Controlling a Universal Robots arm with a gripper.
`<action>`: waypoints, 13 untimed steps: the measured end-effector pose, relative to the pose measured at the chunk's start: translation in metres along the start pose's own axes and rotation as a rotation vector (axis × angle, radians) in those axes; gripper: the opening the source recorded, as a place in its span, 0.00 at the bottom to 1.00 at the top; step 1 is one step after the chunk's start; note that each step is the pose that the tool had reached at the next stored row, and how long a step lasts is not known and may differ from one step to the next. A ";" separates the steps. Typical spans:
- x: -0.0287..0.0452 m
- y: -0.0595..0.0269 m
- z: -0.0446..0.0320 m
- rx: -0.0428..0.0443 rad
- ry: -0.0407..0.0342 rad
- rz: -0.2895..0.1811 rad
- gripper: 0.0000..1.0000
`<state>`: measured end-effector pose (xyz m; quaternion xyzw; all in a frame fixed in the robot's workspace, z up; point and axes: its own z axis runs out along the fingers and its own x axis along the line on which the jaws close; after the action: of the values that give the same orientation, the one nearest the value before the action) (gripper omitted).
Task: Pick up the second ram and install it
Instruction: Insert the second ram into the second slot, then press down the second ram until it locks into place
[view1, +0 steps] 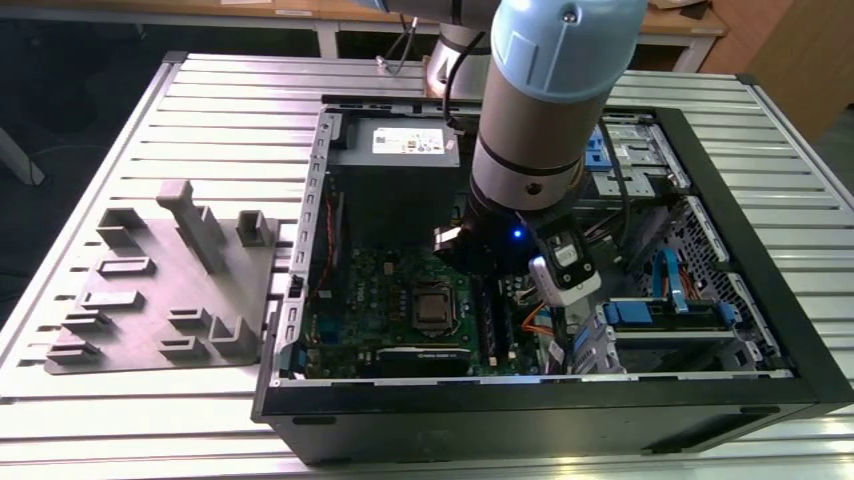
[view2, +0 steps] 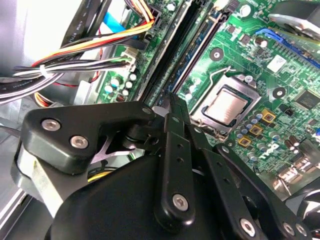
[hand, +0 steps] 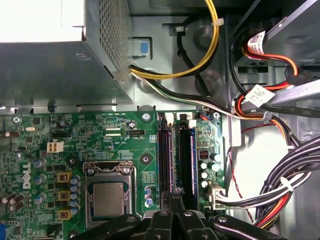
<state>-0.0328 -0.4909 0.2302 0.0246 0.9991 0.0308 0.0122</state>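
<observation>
My gripper (hand: 175, 192) is low inside the open computer case (view1: 747, 260), right over the two long black memory slots (hand: 165, 155) beside the processor socket (hand: 107, 192). Its fingers (view2: 175, 145) are pressed together and nothing shows between them. A thin, dark blue-edged stick (hand: 192, 152) stands on edge in the slot farther from the socket, and it also runs along the slots as the same blue stick (view2: 199, 47) in the second wrist view. It looks like a ram, but I cannot tell whether it is the second ram.
On the exterior view's left lies the grey tray (view1: 160, 300) with upright blocks. The grey power-supply box (view1: 394, 150) fills the case's far end. Bundles of cables (hand: 285, 185) hang close beside the slots, and drive cages (view1: 667, 320) stand on the exterior view's right.
</observation>
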 end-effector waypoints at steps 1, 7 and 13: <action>0.0000 0.0000 -0.0001 0.0001 0.0000 0.000 0.07; 0.0000 0.0001 -0.0013 0.0001 0.0000 0.000 0.07; 0.0000 0.0003 -0.0014 -0.0025 0.0002 0.000 0.07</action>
<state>-0.0328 -0.4907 0.2316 0.0246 0.9991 0.0321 0.0121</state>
